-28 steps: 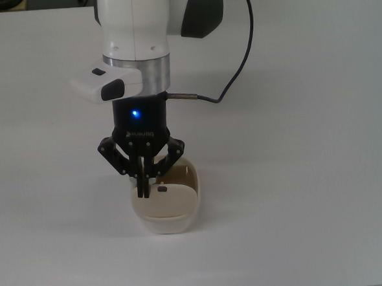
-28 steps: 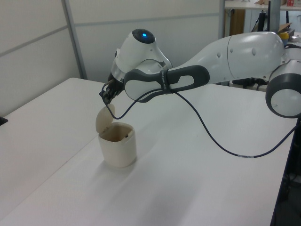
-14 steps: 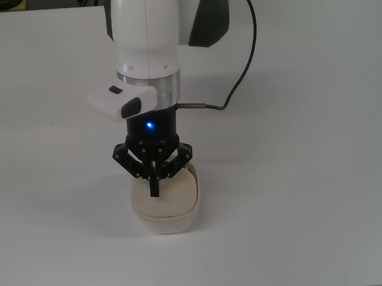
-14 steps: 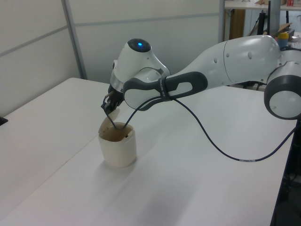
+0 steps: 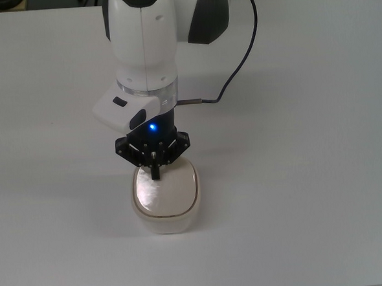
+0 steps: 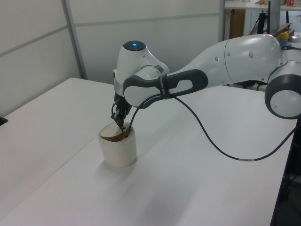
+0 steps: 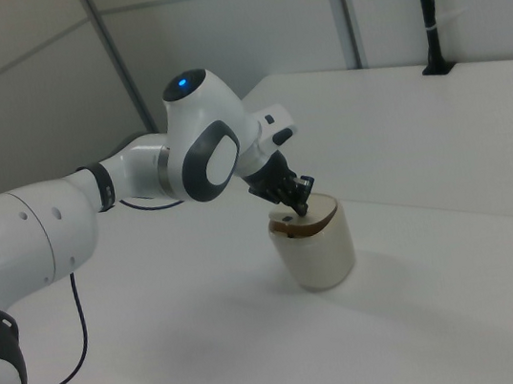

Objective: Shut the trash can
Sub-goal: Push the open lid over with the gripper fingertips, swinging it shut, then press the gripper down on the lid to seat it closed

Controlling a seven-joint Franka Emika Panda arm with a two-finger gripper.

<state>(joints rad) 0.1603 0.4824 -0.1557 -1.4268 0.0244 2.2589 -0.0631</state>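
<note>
Cream trash can (image 5: pixel 167 206) now has its lid (image 5: pixel 166 191) pushed nearly flat by the empty, pinched-together gripper (image 5: pixel 155 173), so closing looks almost finished.

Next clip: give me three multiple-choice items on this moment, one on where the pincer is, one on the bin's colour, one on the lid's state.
1. Where is the pincer?
A. on the lid, at its edge nearest the arm
B. on the table beside the bin
C. high above the bin

2. What colour is the bin?
A. blue
B. cream
C. black

3. How does the lid stand?
A. upright, fully open
B. nearly down over the bin
C. lying apart on the table

Key: 1 A, the top view shows the tip on the lid's arm-side edge; 2 B, cream in every view; 3 B, the lid covers the opening in the top view, with a dark gap at the rim in the left view.
</note>
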